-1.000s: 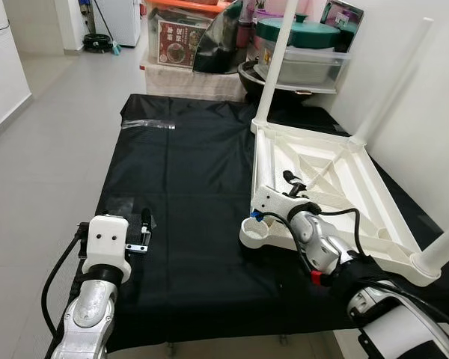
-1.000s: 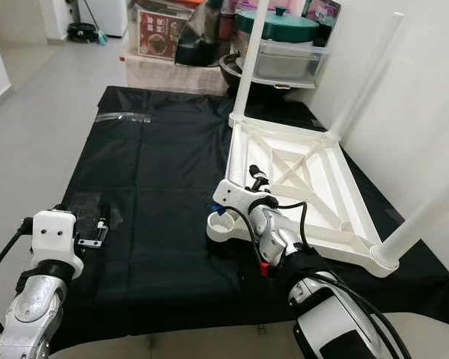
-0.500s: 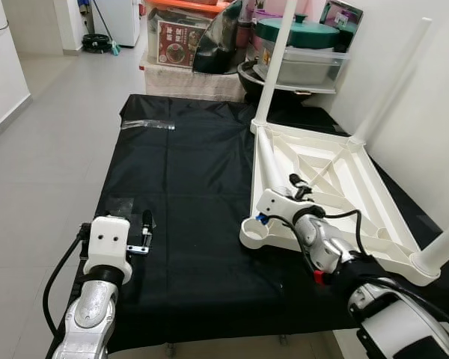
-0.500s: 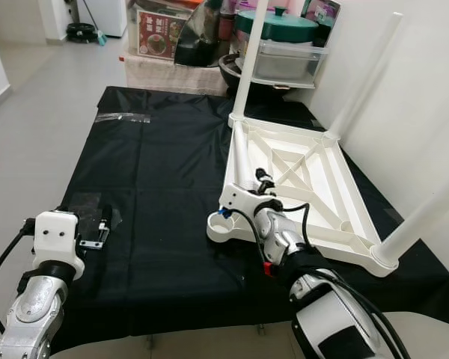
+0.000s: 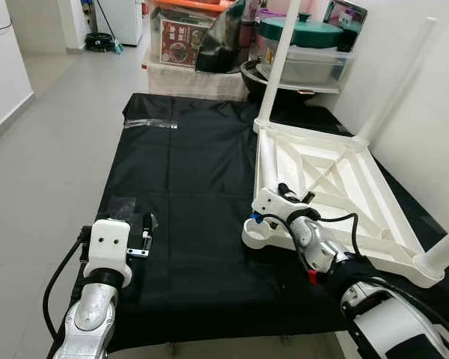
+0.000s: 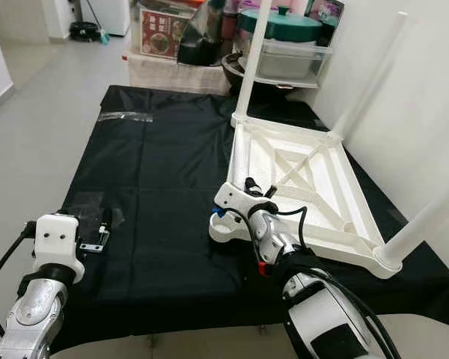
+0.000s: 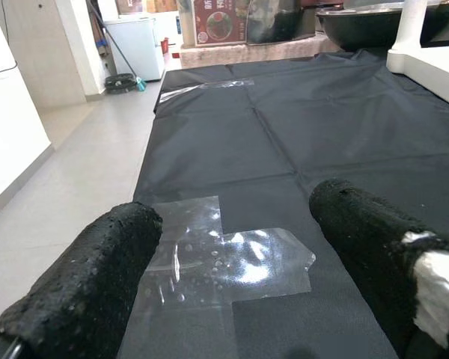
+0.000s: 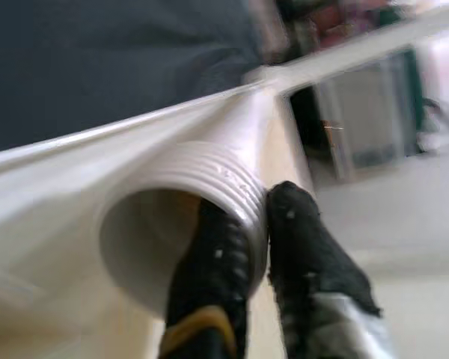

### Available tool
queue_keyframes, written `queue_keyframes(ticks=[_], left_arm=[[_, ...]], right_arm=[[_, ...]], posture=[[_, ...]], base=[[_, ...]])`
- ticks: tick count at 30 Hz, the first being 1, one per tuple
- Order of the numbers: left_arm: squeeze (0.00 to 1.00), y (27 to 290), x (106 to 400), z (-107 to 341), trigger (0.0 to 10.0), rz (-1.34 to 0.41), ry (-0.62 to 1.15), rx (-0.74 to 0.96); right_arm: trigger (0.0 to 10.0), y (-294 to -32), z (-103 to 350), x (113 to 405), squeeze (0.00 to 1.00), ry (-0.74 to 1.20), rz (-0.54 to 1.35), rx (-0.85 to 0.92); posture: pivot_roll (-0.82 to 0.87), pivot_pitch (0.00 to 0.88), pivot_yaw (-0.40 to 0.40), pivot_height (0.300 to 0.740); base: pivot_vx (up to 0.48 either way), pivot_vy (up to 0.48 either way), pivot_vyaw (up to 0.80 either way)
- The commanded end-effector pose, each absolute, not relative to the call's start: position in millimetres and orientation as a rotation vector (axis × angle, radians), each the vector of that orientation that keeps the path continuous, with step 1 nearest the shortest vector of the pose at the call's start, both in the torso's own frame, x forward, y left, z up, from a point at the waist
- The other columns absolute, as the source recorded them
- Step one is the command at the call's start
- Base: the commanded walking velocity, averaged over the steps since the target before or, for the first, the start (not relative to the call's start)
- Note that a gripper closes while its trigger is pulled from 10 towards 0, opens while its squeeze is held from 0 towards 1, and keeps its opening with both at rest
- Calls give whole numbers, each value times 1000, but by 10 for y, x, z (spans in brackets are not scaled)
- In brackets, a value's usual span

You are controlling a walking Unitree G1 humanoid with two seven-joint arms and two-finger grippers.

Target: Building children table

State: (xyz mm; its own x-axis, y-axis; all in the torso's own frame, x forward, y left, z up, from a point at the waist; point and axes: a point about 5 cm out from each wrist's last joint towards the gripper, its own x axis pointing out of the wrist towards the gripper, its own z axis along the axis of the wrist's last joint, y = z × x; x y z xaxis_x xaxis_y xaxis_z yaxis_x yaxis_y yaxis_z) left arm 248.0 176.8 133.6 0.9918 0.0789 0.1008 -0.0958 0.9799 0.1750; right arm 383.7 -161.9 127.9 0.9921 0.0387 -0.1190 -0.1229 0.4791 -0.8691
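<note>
A white children's table [image 5: 359, 187] lies upside down on a black cloth [image 5: 187, 172]. Three legs stand up from it: one at the far left corner [image 5: 278, 60], one at the far right [image 5: 400, 75], one at the near right [image 5: 441, 254]. A loose leg [image 5: 267, 161] lies along its left rail. My right gripper [image 5: 288, 196] is shut on that leg's threaded end [image 8: 202, 172], one finger inside the tube, one outside. The empty corner socket [image 5: 256, 233] is just in front of it. My left gripper [image 5: 146, 223] hovers open over clear tape [image 7: 232, 254].
Boxes, a green-lidded pot [image 5: 303, 34] and a dark wok [image 5: 254, 71] crowd the far end of the cloth. A white wall [image 5: 426, 112] runs close along the right side. Open grey floor [image 5: 52, 134] lies to the left. A tape strip [image 5: 146, 123] sits at the far left.
The right gripper has shifted on the table's left rail, and the loose leg was already in view, raised half a second ago and now lower along the rail. The left arm has stayed put.
</note>
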Motion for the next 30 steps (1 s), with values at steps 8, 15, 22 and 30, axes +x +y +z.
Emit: queue_keyframes(ticks=[8,15,22,30], left_arm=[[0,1745,2486,1300,10000,84,-73,198],[0,1747,2490,1302,10000,86,-74,197],[0,1772,2495,1305,10000,92,-71,153],[0,1774,2508,1309,10000,86,-71,136]], right_arm=[[0,-1714,1371,3860,0,48,11,-954],[0,-1738,1504,3849,0,-11,37,-604],[0,-2016,1746,3775,0,-102,108,-484],[0,-2313,1984,3678,0,-176,144,-483]], posture=[[96,0,-151,740],[92,0,-150,740],[75,0,-141,740],[59,0,-128,740]], base=[[0,0,0],[0,0,0],[0,0,0],[0,0,0]])
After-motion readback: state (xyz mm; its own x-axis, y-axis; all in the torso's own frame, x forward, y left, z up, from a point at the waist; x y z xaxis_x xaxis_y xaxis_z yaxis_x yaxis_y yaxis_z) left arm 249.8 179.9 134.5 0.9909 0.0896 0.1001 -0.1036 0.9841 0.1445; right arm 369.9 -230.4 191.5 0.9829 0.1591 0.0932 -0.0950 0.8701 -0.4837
